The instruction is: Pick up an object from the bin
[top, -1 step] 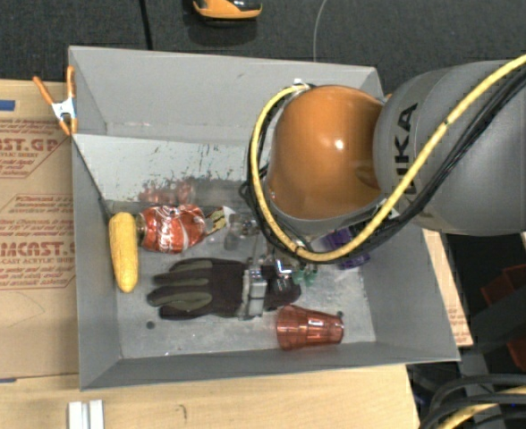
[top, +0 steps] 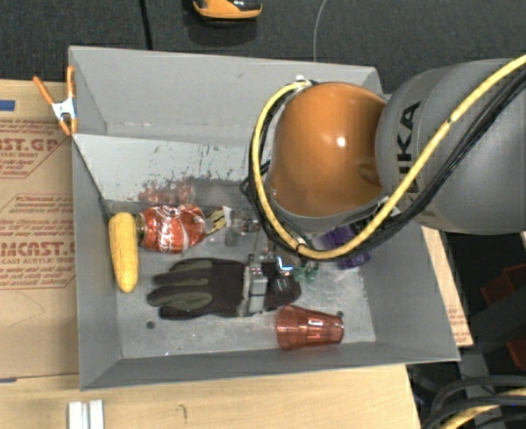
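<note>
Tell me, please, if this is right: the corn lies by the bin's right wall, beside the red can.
Not quite: the camera view shows the corn by the bin's left wall, beside the red can.

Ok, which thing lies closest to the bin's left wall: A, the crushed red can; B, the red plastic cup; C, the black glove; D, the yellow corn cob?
D: the yellow corn cob lies along the left wall, with the crushed red can, black glove and red plastic cup further right.
</note>
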Robot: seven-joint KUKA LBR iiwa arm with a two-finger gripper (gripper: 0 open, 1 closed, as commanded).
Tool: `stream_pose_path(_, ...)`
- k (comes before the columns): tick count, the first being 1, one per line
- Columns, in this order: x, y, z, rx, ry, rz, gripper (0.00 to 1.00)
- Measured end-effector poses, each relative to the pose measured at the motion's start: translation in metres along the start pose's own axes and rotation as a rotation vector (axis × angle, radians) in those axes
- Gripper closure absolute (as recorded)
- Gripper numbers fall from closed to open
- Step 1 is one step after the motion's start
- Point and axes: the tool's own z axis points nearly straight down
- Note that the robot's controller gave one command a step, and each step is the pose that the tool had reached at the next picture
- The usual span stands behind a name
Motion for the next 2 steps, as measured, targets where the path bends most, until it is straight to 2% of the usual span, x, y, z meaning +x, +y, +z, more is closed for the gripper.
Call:
stream_pose_path(1, -0.007, -0.006, 0.042, -0.002, -0.009, -0.012, 0.00)
stream_pose_path(2, -0.006, -0.025, 0.088, 0.001, -0.001, -0.108, 0.00)
